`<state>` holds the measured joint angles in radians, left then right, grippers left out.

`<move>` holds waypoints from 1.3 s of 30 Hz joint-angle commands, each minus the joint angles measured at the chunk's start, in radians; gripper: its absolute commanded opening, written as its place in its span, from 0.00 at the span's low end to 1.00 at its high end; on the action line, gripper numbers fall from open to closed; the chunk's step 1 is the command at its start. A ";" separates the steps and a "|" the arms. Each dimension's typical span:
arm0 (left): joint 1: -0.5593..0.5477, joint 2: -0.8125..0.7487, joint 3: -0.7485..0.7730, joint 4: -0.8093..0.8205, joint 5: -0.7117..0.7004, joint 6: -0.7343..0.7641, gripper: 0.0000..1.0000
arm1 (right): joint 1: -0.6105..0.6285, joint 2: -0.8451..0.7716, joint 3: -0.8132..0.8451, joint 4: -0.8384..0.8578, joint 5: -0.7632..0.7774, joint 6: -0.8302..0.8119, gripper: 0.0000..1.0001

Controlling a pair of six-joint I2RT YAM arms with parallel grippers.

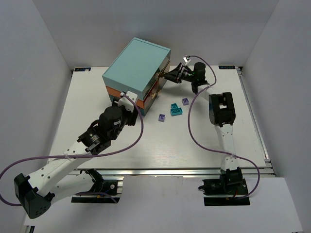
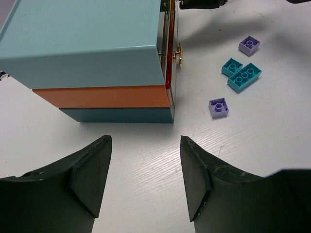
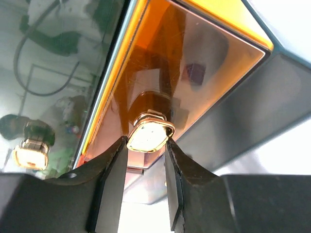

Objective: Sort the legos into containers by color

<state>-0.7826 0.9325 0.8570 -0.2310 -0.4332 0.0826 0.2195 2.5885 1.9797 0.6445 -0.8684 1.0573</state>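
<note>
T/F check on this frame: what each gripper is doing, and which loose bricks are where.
1. The right gripper is closed on the gold handle of the orange drawer front. True.
2. The left gripper holds a lavender brick. False: it is open and empty, facing the chest.
3. Two lavender bricks and the teal bricks lie on the table beside the chest. True.
4. Red bricks lie loose on the table. False: only teal and lavender ones are in view.
</note>
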 commanded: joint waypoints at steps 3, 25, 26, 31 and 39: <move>0.003 -0.020 -0.013 0.025 0.014 0.008 0.68 | -0.071 -0.097 -0.093 0.093 -0.029 -0.005 0.12; 0.003 -0.046 -0.024 0.042 0.111 0.011 0.70 | -0.124 -0.461 -0.490 -0.223 -0.183 -0.582 0.70; 0.003 -0.049 -0.024 0.042 0.116 0.008 0.70 | -0.121 -0.514 -0.489 -0.412 -0.160 -0.693 0.64; 0.003 -0.058 -0.024 0.048 0.132 0.006 0.70 | -0.101 -0.681 -0.597 -0.707 0.066 -1.238 0.37; 0.003 -0.070 -0.029 0.052 0.133 0.003 0.70 | -0.055 -0.785 -0.720 -0.900 0.158 -1.732 0.36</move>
<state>-0.7822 0.8879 0.8410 -0.2008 -0.3164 0.0891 0.1410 1.7912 1.2881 -0.0826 -0.7490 -0.3607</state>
